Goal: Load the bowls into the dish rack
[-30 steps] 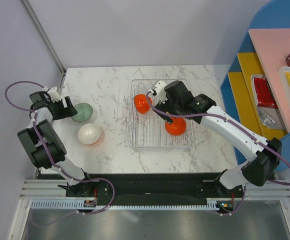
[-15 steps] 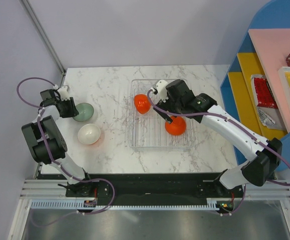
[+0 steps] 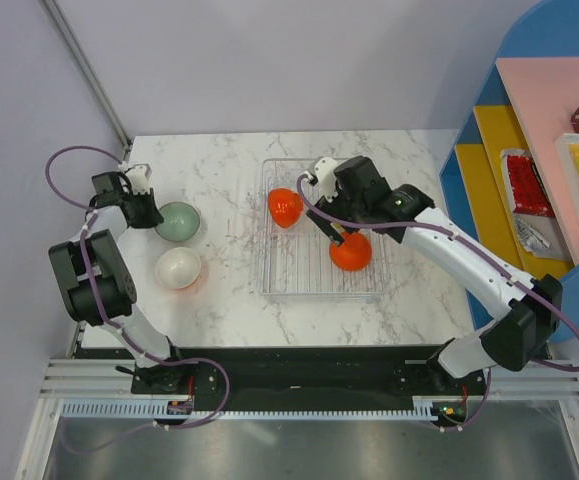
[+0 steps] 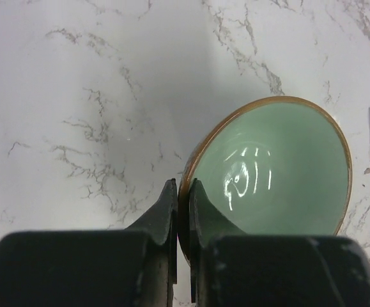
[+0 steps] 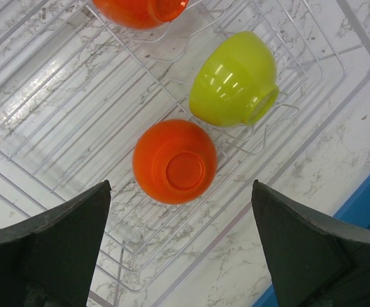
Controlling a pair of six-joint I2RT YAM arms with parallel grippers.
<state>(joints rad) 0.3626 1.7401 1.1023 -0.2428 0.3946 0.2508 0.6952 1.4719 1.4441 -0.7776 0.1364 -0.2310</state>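
Left gripper (image 4: 183,192) pinched shut on the near rim of the glossy pale-mint round bowl (image 4: 280,173) just ahead, probably needed a firm, straight lift before crossing to the clear ribbed rectangular dish rack (image 3: 321,293) well off to its right.

Marble table (image 3: 229,180), blue shelf (image 3: 559,35), perhaps packets (image 3: 524,185)

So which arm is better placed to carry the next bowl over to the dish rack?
Left. The left gripper is shut on the rim of the mint bowl, out on the table left of the dish rack. The right gripper hangs open above the rack, holding nothing.
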